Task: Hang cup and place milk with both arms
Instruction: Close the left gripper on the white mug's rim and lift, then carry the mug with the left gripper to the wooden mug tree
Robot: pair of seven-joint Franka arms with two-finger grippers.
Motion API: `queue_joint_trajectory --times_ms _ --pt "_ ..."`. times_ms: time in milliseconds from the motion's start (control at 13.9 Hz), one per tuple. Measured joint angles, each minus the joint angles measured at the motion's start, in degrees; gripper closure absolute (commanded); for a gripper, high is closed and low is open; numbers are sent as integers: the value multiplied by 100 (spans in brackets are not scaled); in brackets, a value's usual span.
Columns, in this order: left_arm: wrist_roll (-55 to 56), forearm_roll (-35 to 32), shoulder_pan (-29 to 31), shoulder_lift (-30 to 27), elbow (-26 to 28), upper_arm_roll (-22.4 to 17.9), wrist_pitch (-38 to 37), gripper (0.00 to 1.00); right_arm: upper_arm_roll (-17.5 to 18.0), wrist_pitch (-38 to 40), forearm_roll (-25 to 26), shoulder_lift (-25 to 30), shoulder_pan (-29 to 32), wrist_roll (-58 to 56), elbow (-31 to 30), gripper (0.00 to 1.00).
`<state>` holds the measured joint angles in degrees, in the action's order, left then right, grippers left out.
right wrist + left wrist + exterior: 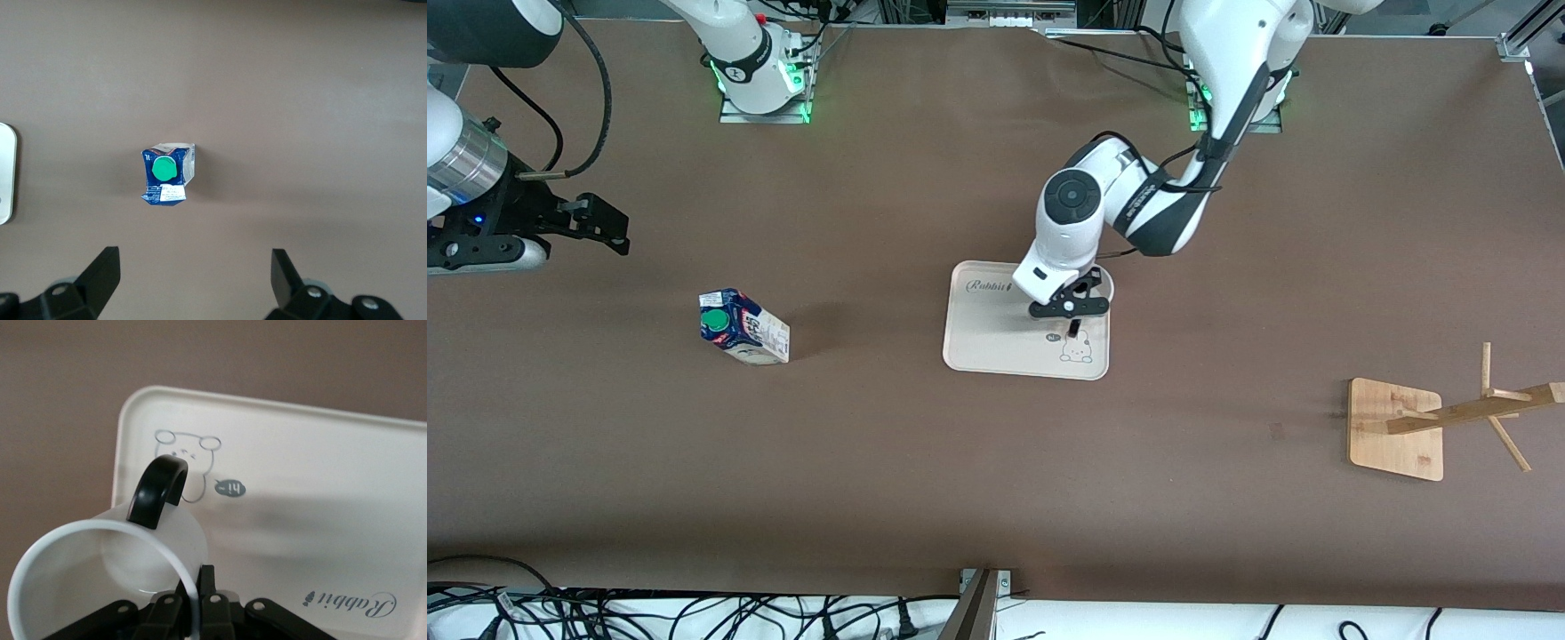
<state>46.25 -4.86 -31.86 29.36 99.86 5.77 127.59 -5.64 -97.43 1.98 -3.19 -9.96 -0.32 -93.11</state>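
The cup [100,567] is a white mug with a black loop handle [159,490]. It is at the tray's corner toward the left arm's end of the table. My left gripper [198,577] is shut on its rim, one finger inside and one outside. In the front view the left gripper [1073,307] is over the tray and the arm hides most of the cup [1107,284]. Its smiley face is hidden. The milk [743,327] stands on the table toward the right arm's end, green cap up. My right gripper [605,227] is open and empty, high above the milk [167,175].
The cream tray [996,342] with a rabbit drawing lies mid-table; it also shows in the left wrist view [300,453]. A wooden cup rack [1396,428] with pegs stands toward the left arm's end, nearer the front camera. Cables run along the front edge.
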Motion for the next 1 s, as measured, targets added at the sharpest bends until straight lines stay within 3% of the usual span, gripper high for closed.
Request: queue_joint_trajectory --times_ms 144,431,718,1005 --pt "-301 -12 452 -543 -252 -33 -480 100 0 1 0 0 0 1 0 0" --pt "-1743 -11 2045 -1488 -1059 -40 -1888 100 -1 1 0 0 1 2 1 0" --pt "-3224 458 3366 -1508 -1809 -37 -2631 100 2 1 0 0 0 2 2 0" --pt "-4182 1162 4353 -1377 -1952 -37 -2838 100 14 -6 -1 0 -6 2 6 0"
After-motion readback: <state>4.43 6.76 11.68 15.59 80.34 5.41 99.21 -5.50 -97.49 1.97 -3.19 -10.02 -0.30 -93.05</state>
